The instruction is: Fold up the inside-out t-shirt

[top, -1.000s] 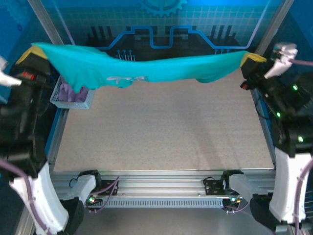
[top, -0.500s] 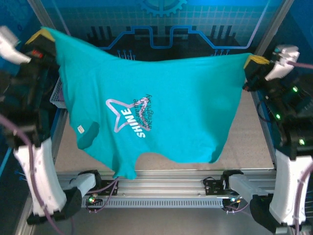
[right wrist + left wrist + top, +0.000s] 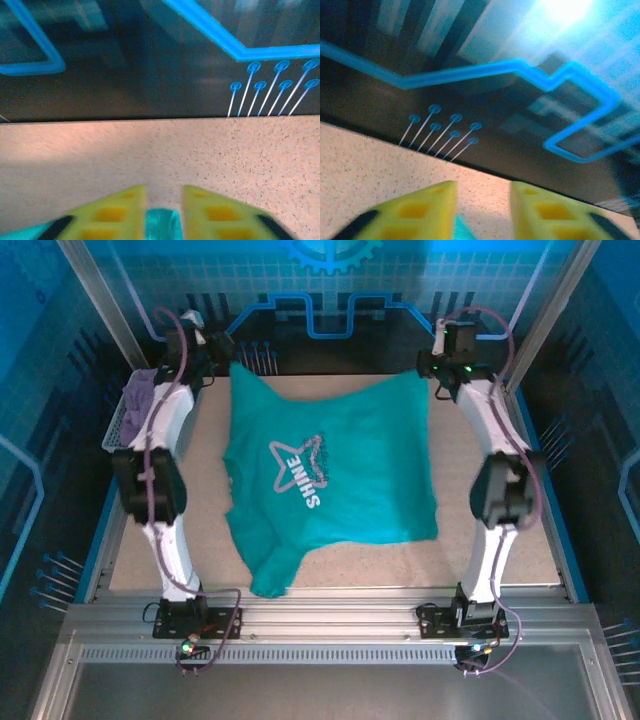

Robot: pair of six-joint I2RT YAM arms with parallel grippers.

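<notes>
I see the teal t-shirt [image 3: 330, 475] lying spread out, white star and "SHINE" facing up. A bit of its far edge sits between my left fingers [image 3: 420, 215] and between my right fingers [image 3: 115, 215].

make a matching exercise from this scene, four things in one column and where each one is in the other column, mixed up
Things
1. t-shirt
2. purple cloth
3. left hand
4. right hand

Places
A. at the t-shirt's far right corner
B. in the basket on the left side
C. spread out on the table, star print facing up
D. at the t-shirt's far left corner

Pairs: 1-C, 2-B, 3-D, 4-A
</notes>
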